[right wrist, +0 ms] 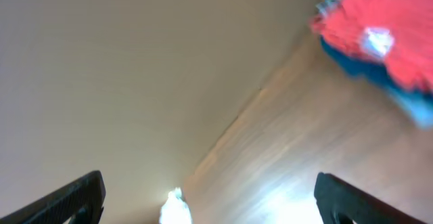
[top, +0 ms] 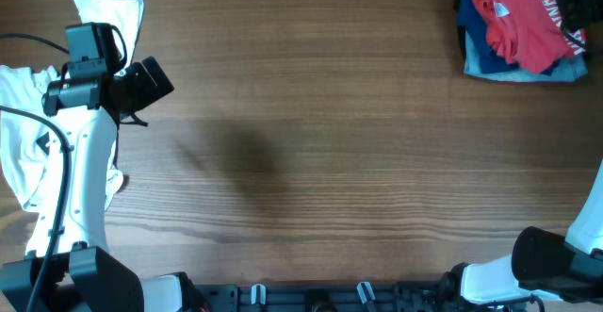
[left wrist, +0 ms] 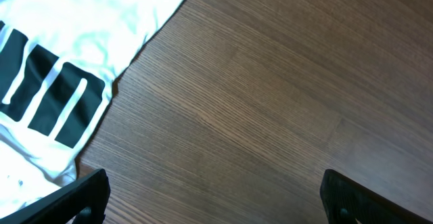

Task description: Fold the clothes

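Note:
A white T-shirt with black print [top: 21, 133] lies crumpled at the table's left edge; it also shows in the left wrist view [left wrist: 61, 55]. A red T-shirt with white lettering [top: 520, 15] lies on folded blue garments [top: 490, 62] at the far right corner, and shows blurred in the right wrist view [right wrist: 385, 28]. My left gripper [top: 151, 84] is open and empty above bare wood beside the white shirt [left wrist: 213, 200]. My right gripper [right wrist: 210, 200] is open and empty, raised above the table; in the overhead view its arm base [top: 556, 265] and part of its hand show.
The wooden table [top: 320, 142] spans the view. More white fabric [top: 108, 1] lies at the far left corner. Black cables [top: 57, 152] run along the left arm. A pale wall fills the left of the right wrist view [right wrist: 101, 68].

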Available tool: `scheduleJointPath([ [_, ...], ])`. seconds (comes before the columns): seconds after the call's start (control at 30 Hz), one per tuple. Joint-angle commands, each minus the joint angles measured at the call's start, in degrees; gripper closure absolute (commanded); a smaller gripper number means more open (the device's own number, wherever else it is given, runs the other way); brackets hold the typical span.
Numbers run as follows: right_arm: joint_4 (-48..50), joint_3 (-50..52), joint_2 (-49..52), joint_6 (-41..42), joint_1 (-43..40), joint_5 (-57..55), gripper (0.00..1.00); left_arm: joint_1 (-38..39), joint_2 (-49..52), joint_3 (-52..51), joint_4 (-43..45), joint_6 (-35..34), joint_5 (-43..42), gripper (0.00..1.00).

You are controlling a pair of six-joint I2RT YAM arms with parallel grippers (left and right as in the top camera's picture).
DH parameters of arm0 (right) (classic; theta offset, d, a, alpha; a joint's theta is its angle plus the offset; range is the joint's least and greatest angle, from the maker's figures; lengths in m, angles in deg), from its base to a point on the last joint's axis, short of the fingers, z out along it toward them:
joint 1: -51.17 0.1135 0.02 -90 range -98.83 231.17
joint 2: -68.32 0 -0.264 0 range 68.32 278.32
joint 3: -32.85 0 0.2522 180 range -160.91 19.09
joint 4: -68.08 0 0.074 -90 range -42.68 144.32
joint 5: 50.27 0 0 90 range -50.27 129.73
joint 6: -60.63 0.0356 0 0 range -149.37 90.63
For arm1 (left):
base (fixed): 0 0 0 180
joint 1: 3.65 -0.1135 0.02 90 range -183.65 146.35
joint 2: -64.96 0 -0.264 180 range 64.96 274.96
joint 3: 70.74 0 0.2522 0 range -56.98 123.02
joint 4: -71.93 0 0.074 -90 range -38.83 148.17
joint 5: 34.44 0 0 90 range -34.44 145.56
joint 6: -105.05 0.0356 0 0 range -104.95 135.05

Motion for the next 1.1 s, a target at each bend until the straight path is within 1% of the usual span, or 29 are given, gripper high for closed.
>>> scheduleJointPath([
  [0.0,-5.1,0.2,0.0,11.4,-0.2,-1.9,0.0,-0.2,-0.1,-0.4,0.2,-0.1,-0.7,0.0],
  [0.07,-7.8,0.2,0.0,10.2,-0.2,-1.9,0.0,-0.2,-0.1,-0.4,0.2,-0.1,-0.7,0.0],
  [0.13,-10.3,0.2,0.0,5.0,0.0,-1.9,0.0,-0.2,-0.1,-0.4,0.2,-0.1,-0.7,0.0],
  [0.2,-11.3,0.2,0.0,-3.7,0.2,-1.9,0.0,-0.2,-0.1,-0.4,0.2,-0.1,-0.7,0.0],
  [0.23,-11.1,0.2,0.0,-9.5,0.8,-1.9,0.0,-0.2,-0.1,-0.4,0.2,-0.1,-0.7,0.0],
  [0.3,-9.9,0.2,0.2,-20.3,2.3,-1.9,0.0,-0.2,-0.1,-0.4,0.2,-0.1,-0.7,0.0],
  [0.37,-8.2,0.2,0.2,-28.2,4.0,-1.9,0.0,-0.2,-0.1,-0.4,0.2,-0.1,-0.7,0.0],
  [0.4,-7.0,0.2,-0.3,-34.3,5.3,-1.9,0.0,-0.2,-0.1,-0.4,0.2,-0.1,-0.7,0.0],
  [0.43,-6.4,0.2,-0.6,-37.6,6.3,-1.9,0.0,-0.2,-0.1,-0.4,0.2,-0.1,-0.7,0.0],
  [0.53,-2.7,1.4,-2.3,-51.1,9.5,-1.9,0.0,-0.2,-0.1,-0.4,0.2,-0.1,-0.7,0.0],
  [0.6,0.9,4.2,-4.2,-56.1,11.1,-1.9,0.0,-0.2,-0.1,-0.4,0.2,-0.1,-0.7,0.0],
  [0.7,7.9,11.6,-7.9,-56.8,12.1,-1.9,0.0,-0.2,-0.1,-0.4,0.2,-0.1,-0.7,0.0],
  [0.93,39.0,47.7,-21.9,-49.4,12.5,-1.8,0.0,-0.2,-0.1,-0.4,0.2,-0.1,-0.7,0.0],
  [1.0,44.5,55.6,-25.1,-49.0,13.2,-2.4,0.0,-0.2,-0.1,-0.4,0.2,-0.1,-0.7,0.0],
  [1.07,48.3,65.6,-30.5,-49.0,14.6,-6.1,0.0,-0.2,-0.1,-0.4,0.2,-0.1,-0.7,0.0],
])
